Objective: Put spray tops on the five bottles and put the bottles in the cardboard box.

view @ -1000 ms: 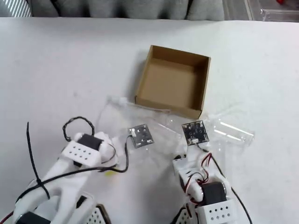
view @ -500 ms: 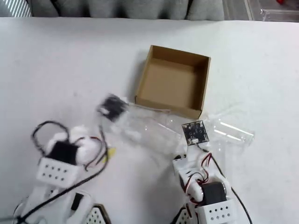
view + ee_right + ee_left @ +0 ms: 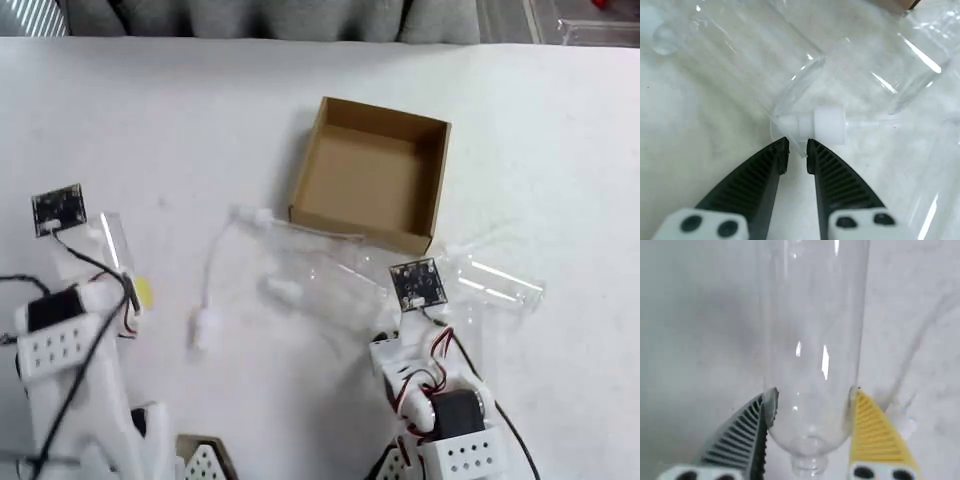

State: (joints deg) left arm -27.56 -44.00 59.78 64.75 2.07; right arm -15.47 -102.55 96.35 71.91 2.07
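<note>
My left gripper (image 3: 810, 400) is shut on a clear bottle (image 3: 812, 330), its grey and yellow fingers clamping the body just above the bare neck. In the high view this gripper (image 3: 120, 272) stands at the far left of the table with the bottle (image 3: 113, 240). A white spray top (image 3: 204, 322) with its thin tube lies loose left of centre. My right gripper (image 3: 797, 150) rests low over a pile of clear bottles (image 3: 765, 65), black fingers drawn to a narrow slit, just short of another white spray top (image 3: 829, 125). The cardboard box (image 3: 430, 180) stands open and empty.
More clear bottles lie in front of the box (image 3: 320, 262) and to the right of my right arm (image 3: 495, 280). Bare white table stretches across the back and the left. A grey backdrop and a clear tray edge (image 3: 590, 35) line the far side.
My left arm has swung from the table's centre to the far left, carrying a clear bottle with it and uncovering the loose spray top. The right arm has not moved.
</note>
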